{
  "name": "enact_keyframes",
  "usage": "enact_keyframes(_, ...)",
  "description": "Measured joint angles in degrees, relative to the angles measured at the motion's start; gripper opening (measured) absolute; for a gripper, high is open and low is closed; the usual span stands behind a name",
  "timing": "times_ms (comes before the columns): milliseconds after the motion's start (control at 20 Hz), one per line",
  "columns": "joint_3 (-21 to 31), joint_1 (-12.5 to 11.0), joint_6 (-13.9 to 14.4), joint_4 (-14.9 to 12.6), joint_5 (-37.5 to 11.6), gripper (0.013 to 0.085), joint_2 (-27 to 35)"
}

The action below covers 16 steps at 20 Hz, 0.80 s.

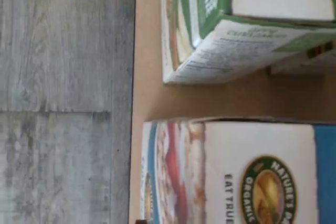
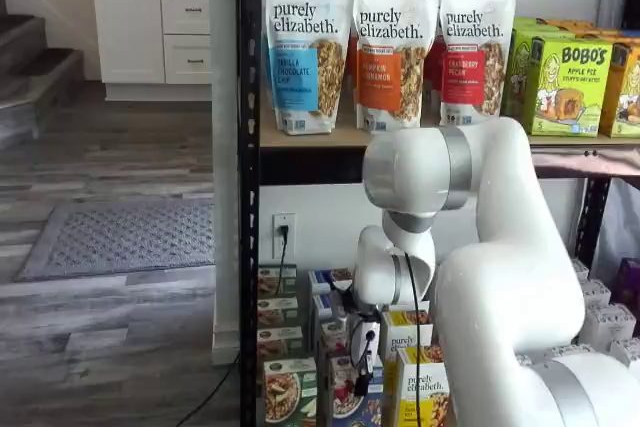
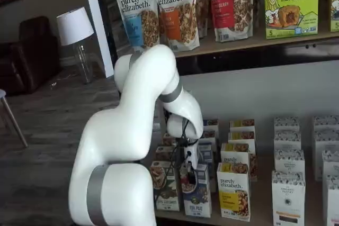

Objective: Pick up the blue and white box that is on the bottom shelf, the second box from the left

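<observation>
The blue and white box [image 1: 262,171] stands on the tan board of the bottom shelf [image 1: 149,98], with a round green logo on its white top panel. In both shelf views it is the front carton [image 2: 345,402] [image 3: 198,199] of its row, right of a green-and-white carton [image 2: 285,392] [image 3: 165,186]. My gripper [image 2: 362,379] [image 3: 186,175] hangs straight down just over the box's top, small and dark against the cartons. It is open and holds nothing. The wrist view shows no fingers.
The green-and-white carton [image 1: 236,40] stands a narrow gap away from the box. A yellow-and-white carton [image 2: 425,392] [image 3: 234,194] stands on its other side. The black rack post [image 2: 249,247] rises at the shelf's left end. Granola bags [image 2: 390,47] fill the shelf above. White cartons [image 3: 288,194] stand further right.
</observation>
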Motion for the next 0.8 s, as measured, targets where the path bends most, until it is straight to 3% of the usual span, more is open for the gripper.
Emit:
enact_keyframes(350, -0.1, 0.2, 2.5, -2.7, 0.5, 0.085, 0.7)
enact_keyframes(700, 0.4, 0.3, 1.5, -1.4, -0.4, 0.085, 0.9)
enact_keyframes(800, 0.5, 0.3, 1.4, -1.2, -0.5, 0.077, 0.8)
